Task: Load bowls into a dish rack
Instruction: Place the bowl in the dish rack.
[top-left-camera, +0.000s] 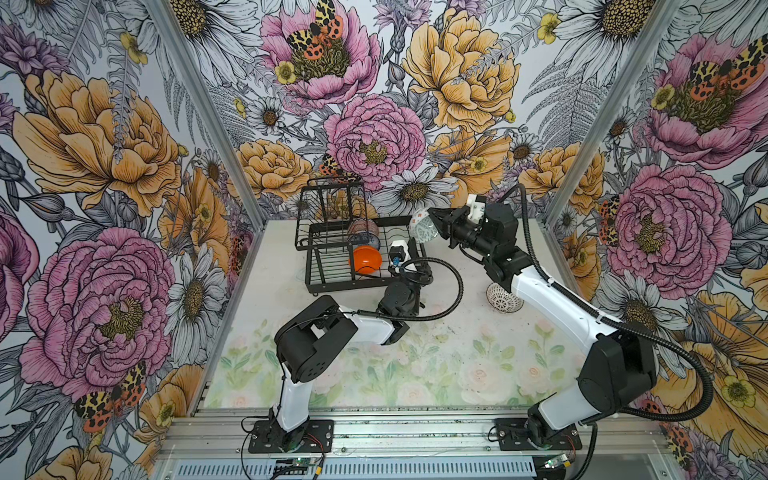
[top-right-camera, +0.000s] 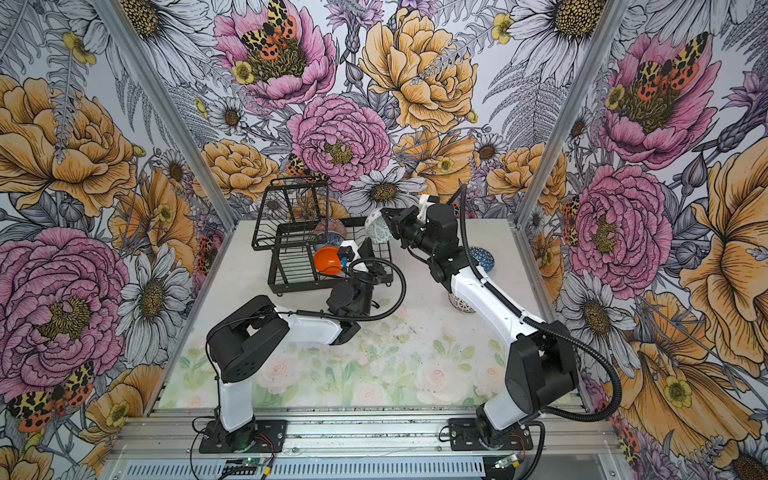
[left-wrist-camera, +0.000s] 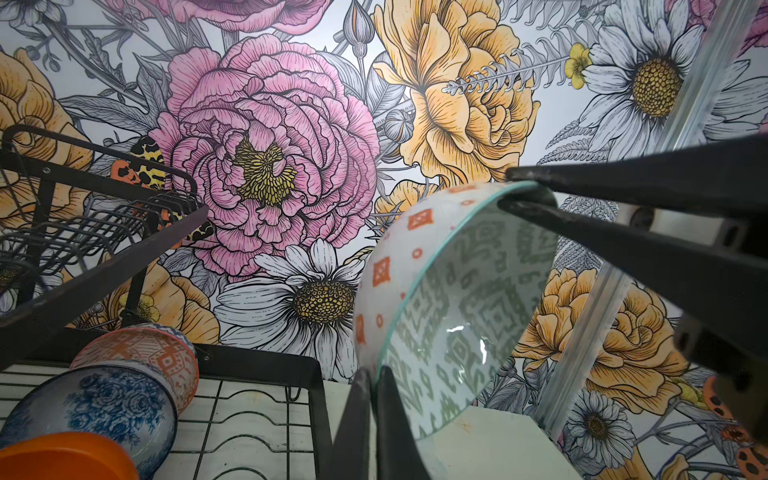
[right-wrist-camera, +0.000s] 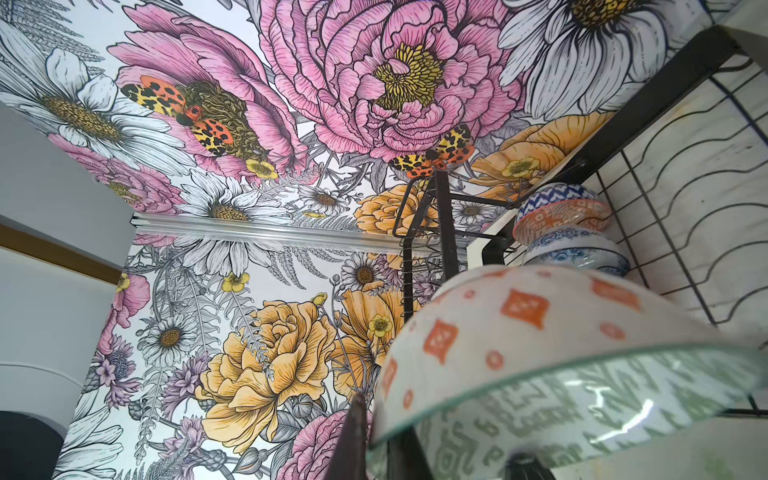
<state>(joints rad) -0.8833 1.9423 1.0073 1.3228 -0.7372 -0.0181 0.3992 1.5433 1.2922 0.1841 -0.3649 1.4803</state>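
A pale green-grey bowl (top-left-camera: 424, 229) (top-right-camera: 376, 230) with orange diamonds outside hangs tilted above the right end of the black wire dish rack (top-left-camera: 332, 283) (top-right-camera: 291, 286). My left gripper (left-wrist-camera: 374, 376) (top-left-camera: 413, 247) is shut on its lower rim. My right gripper (right-wrist-camera: 376, 419) (top-left-camera: 434, 222) is shut on its upper rim; its fingers (left-wrist-camera: 623, 183) show pinching that rim in the left wrist view. Three bowls stand in the rack's slots: plain orange (top-left-camera: 365, 259), blue-white floral (left-wrist-camera: 116, 407) and orange-white (left-wrist-camera: 145, 349).
A black-white lattice bowl (top-left-camera: 503, 297) lies upside down on the table, partly under the right arm. In a top view a dark blue geometric bowl (top-right-camera: 482, 255) sits behind that arm. The rack's raised basket tier (top-left-camera: 332, 195) stands at the far left end.
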